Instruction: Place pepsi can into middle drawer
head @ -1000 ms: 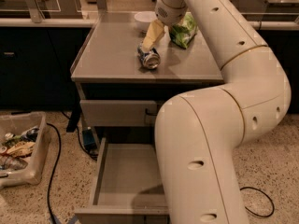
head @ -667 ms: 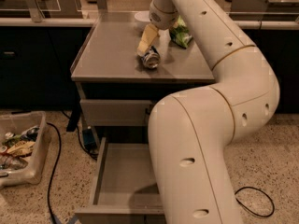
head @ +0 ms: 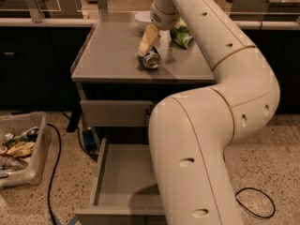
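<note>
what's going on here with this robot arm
The robot's arm reaches over the cabinet top, its end effector still raised near the pepsi can, which lies on its side there. The middle drawer below is pulled open and the can is not in it yet. A green snack bag and a white bowl sit behind the can.

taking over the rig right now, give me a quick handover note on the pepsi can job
Gripper: still above the cabinet top, right beside the pepsi can; a grasp is not confirmed.
Pepsi can: lying on its side on the top, nearer the camera than the white bowl, left of the green snack bag.
Middle drawer: pulled open below, can not in it.
Done: drawer open, arm at the can.
Left: grasp, lift, lower into the drawer, release.
</note>
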Tool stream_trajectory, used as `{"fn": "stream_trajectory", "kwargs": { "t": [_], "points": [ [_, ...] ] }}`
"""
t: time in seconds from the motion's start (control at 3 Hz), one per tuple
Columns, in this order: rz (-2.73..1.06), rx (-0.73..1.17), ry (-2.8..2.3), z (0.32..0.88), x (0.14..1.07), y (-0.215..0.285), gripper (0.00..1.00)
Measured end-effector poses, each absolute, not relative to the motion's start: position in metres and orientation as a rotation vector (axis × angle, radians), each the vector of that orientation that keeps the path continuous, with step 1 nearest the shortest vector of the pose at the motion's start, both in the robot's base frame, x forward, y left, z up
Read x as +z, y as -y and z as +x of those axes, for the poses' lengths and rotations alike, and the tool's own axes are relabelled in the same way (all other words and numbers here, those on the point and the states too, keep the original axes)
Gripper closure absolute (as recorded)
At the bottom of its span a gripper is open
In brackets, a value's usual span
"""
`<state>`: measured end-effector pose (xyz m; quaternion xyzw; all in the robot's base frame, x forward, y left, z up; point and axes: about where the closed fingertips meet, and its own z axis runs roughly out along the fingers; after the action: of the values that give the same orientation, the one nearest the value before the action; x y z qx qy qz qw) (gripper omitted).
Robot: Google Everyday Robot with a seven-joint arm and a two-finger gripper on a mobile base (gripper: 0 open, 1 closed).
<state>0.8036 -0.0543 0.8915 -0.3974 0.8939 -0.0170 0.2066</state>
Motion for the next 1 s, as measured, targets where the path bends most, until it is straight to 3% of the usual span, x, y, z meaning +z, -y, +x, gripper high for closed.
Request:
{"fn": "stream_trajectory", "kwargs": {
  "t": [1.0],
  "points": [
    [-1.186,0.009,-2.535,0.802,0.852,0.019,0.00]
  ]
}}
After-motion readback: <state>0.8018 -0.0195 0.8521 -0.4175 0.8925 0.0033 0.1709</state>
